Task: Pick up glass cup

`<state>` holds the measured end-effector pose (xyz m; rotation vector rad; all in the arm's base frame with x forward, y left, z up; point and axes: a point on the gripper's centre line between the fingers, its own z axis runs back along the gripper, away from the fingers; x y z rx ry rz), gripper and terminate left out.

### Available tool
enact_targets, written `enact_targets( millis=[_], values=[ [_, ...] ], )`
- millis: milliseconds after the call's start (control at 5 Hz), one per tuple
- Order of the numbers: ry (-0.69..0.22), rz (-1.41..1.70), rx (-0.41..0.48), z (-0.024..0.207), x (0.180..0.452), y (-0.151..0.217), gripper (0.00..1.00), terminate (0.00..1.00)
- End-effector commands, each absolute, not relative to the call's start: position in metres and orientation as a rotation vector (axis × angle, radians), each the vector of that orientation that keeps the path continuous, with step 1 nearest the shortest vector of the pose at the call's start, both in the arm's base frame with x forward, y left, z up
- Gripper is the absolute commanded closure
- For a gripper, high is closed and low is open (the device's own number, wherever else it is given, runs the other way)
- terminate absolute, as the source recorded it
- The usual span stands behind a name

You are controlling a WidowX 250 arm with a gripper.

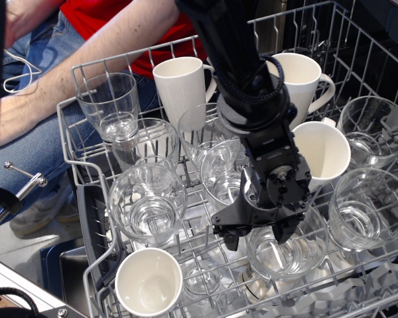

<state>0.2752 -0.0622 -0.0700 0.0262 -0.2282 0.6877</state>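
No legible text, labels, brand marks, numbers or signs anywhere in view.
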Motion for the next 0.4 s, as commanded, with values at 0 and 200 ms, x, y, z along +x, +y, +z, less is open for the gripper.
enact_targets(
  millis=[0, 200],
  values=[
    [-0.254, 0.714, 0.009, -0.0737, 0.2806, -0.0716, 1.0, 0.0],
    [-0.252, 0.717, 0.001, -0.0734, 0.2813, -0.0702, 1.0, 0.0]
  ],
)
